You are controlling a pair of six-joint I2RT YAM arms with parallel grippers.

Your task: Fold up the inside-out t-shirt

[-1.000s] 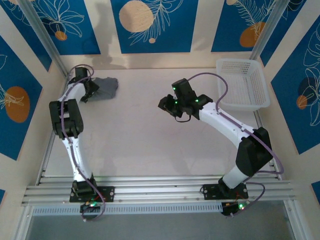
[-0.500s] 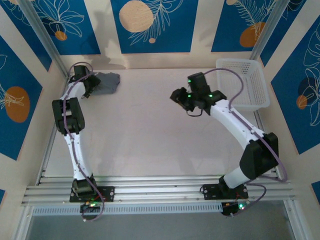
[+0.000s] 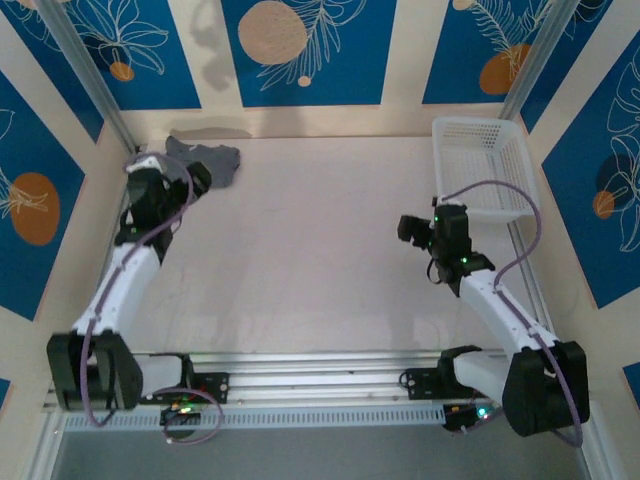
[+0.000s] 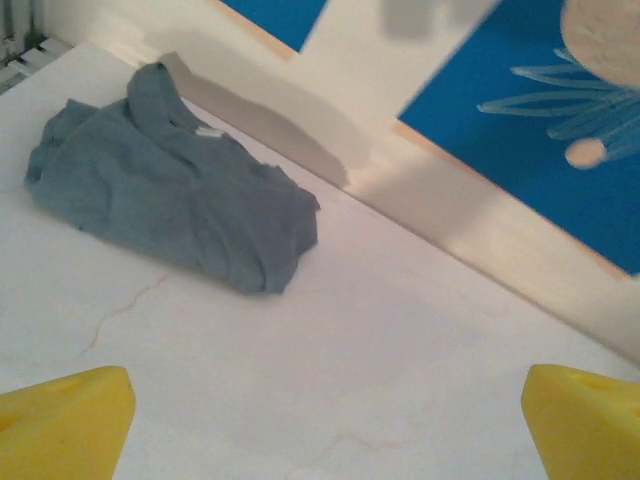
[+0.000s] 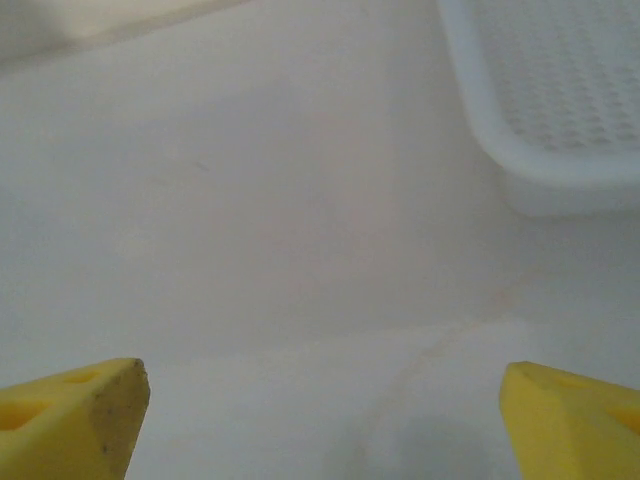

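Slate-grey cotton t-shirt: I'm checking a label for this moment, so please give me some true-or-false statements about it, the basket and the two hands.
1. The slate-grey cotton t-shirt lies crumpled in the far left corner of the table. True.
2. The left hand is shut on the t-shirt. False: its yellow fingers stand wide apart over the table, and the shirt lies apart, beyond them.
3. The t-shirt lies inside the white plastic mesh basket. False: it lies on the table, and the basket stands at the far right.
4. The right hand is open over the table, close to the basket. True.
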